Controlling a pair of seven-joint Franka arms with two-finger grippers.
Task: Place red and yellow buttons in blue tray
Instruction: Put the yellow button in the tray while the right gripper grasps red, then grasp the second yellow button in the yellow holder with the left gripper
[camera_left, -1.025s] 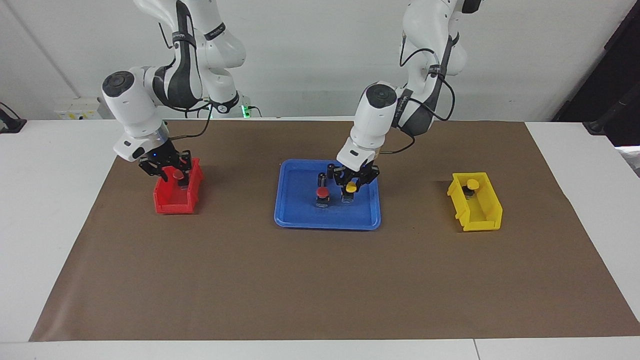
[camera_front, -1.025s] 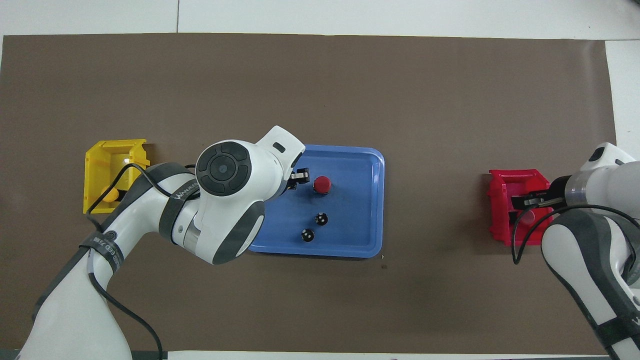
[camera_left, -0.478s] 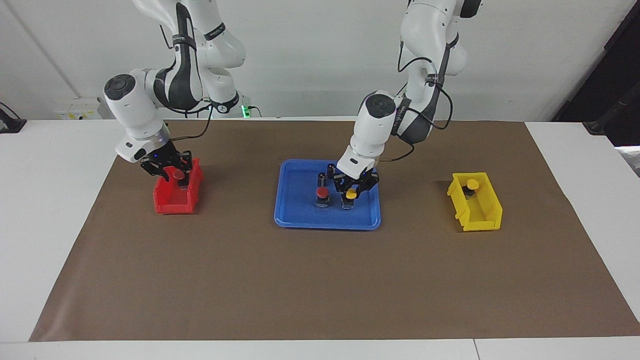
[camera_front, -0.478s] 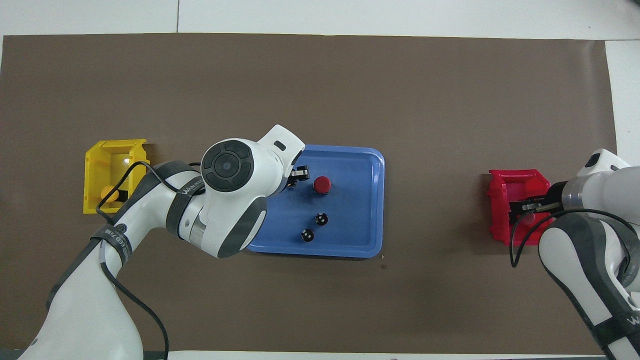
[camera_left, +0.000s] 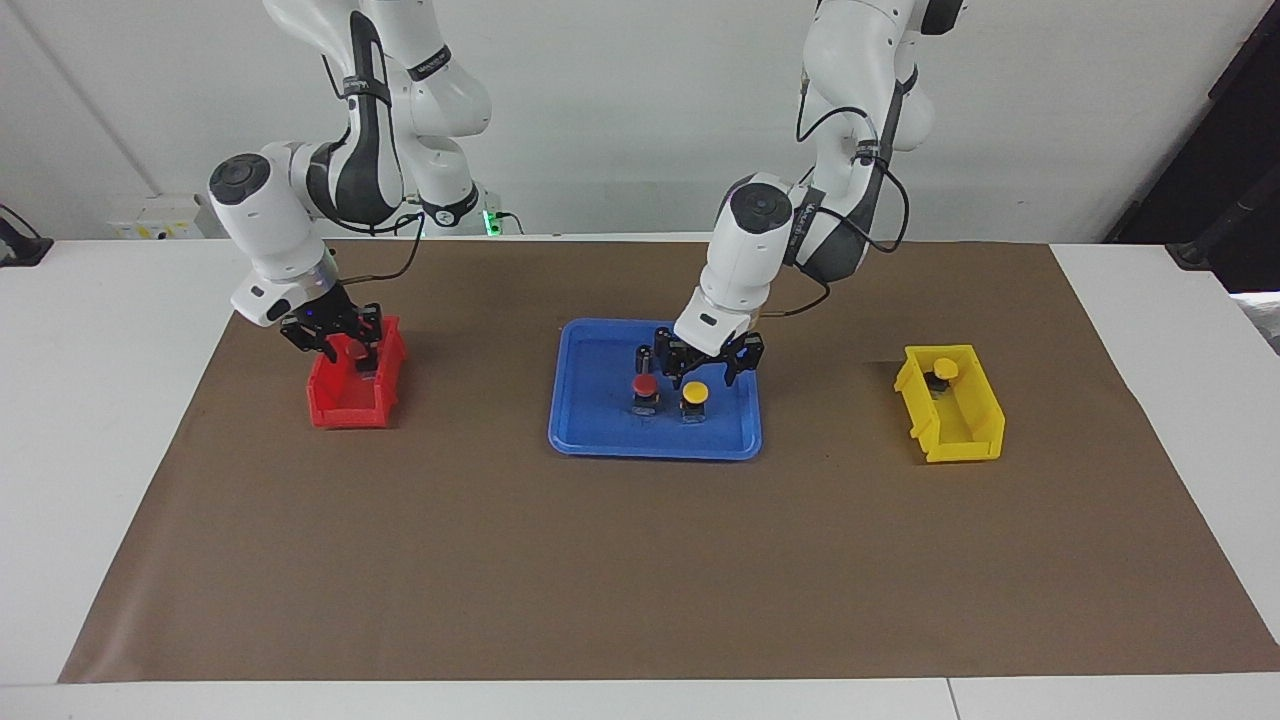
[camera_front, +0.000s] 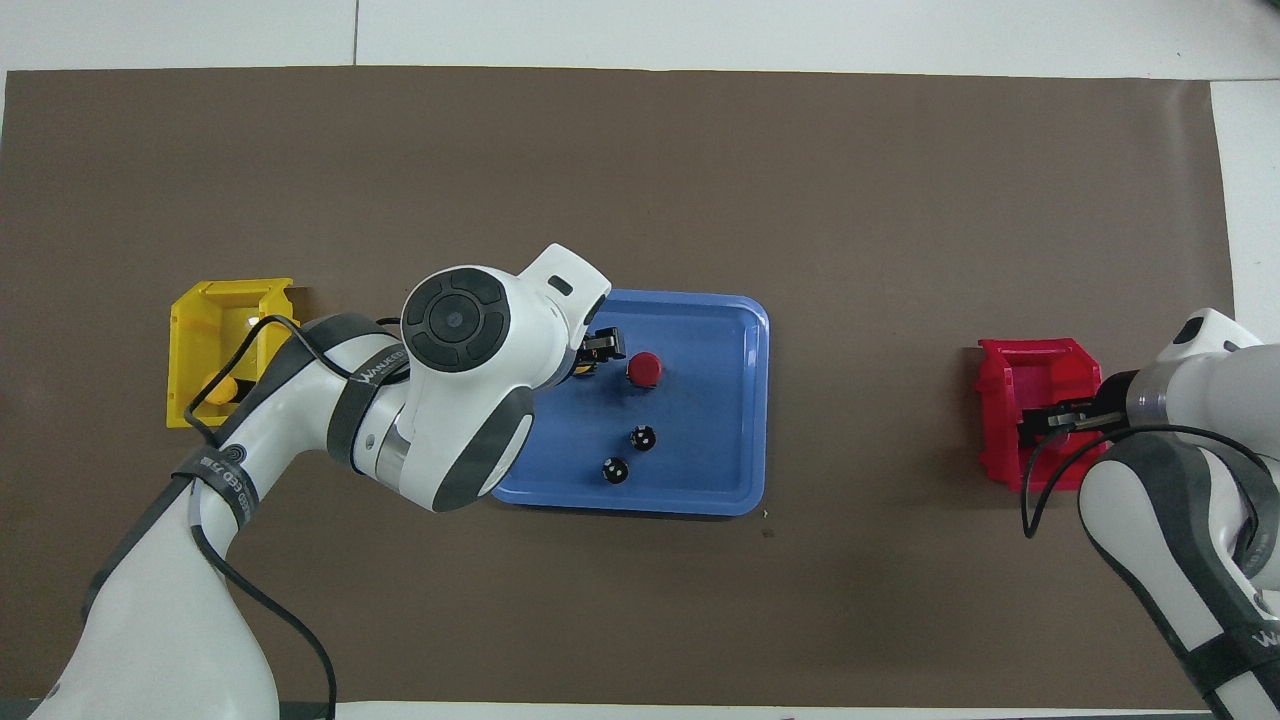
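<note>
The blue tray (camera_left: 600, 420) lies mid-table. In it stand a red button (camera_left: 645, 387) and a yellow button (camera_left: 695, 393), side by side. My left gripper (camera_left: 708, 366) hangs open just above the yellow button, apart from it. In the overhead view the left gripper (camera_front: 592, 354) covers most of that button; the red button (camera_front: 644, 369) and the tray (camera_front: 710, 400) show. My right gripper (camera_left: 338, 340) is down in the red bin (camera_left: 345, 408), part open around a second red button (camera_left: 352, 345). Another yellow button (camera_left: 944, 369) sits in the yellow bin (camera_left: 960, 420).
Two dark capless cylinders (camera_front: 643, 437) (camera_front: 615, 470) stand in the tray, nearer the robots than the buttons. The red bin (camera_front: 1000, 400) is toward the right arm's end, the yellow bin (camera_front: 215, 300) toward the left arm's end. A brown mat (camera_left: 640, 560) covers the table.
My left gripper has set the yellow button down in the tray and opened. My right gripper has shifted slightly at the red bin, still around the red button.
</note>
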